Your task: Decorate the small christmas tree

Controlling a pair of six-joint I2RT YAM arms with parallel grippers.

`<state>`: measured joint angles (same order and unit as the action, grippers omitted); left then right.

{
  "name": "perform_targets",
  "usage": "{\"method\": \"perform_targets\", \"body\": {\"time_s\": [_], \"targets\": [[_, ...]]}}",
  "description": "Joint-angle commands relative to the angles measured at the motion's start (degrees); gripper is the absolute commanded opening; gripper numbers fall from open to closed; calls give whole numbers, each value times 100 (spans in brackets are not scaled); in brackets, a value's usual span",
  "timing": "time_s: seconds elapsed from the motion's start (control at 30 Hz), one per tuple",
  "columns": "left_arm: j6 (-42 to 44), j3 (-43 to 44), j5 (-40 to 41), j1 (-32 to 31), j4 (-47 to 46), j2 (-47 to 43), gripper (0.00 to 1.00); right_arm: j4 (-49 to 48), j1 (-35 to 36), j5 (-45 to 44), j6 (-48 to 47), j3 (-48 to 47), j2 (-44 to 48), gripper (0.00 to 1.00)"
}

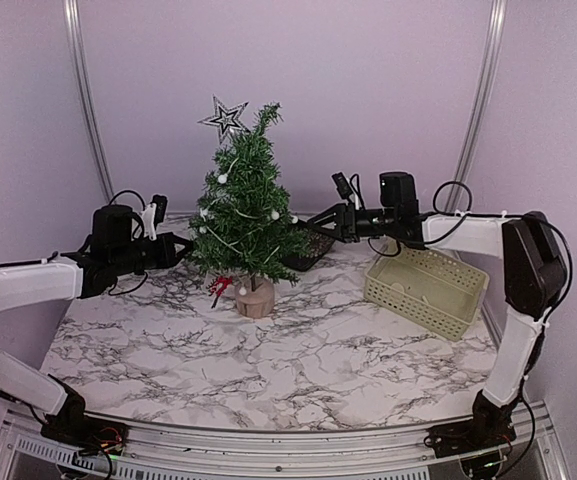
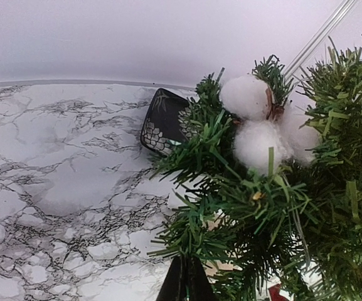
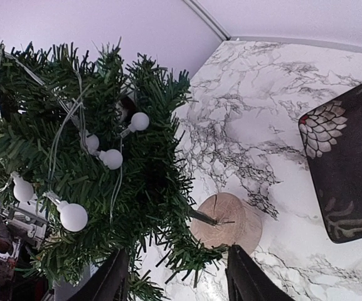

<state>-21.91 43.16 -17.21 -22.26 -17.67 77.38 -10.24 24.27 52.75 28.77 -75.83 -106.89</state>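
Top external view: left fingers (image 1: 180,248) are pressed together at the left branches of the small christmas tree (image 1: 243,215), which stands upright mid-worktop (image 1: 268,370). The right fingers (image 3: 246,276) stand apart at its right branches. A pale green basket (image 1: 428,290) lies farther right.

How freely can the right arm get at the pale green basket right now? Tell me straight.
Probably yes. The basket sits in the open close beside the right arm, nothing crowding it. The right claw, open at the small christmas tree, would only need to pull back.
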Motion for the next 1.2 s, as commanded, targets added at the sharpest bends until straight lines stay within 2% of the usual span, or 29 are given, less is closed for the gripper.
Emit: {"method": "perform_targets", "body": {"time_s": [0.0, 0.07, 0.2, 0.37, 0.43, 1.03, 1.17], "targets": [[184, 290, -220, 88, 53, 208, 0, -97, 72, 273, 24, -196, -185, 53], [181, 343, -255, 107, 38, 284, 0, -171, 105, 335, 71, -207, -273, 52], [201, 401, -295, 124, 6, 380, 0, -522, 192, 587, 344, -239, -451, 41], [231, 493, -304, 180, -25, 492, 0, -557, 288, 649, 391, -169, -456, 9], [239, 537, -308, 193, -34, 541, 0, -565, 297, 616, 400, -57, -389, 0], [159, 1021, -512, 264, -50, 985, 0, -586, 429, 575, 394, 815, 314, 0], [101, 1025, -509, 262, -52, 969, 16, -666, 514, 437, 456, 941, 400, 0]]}}
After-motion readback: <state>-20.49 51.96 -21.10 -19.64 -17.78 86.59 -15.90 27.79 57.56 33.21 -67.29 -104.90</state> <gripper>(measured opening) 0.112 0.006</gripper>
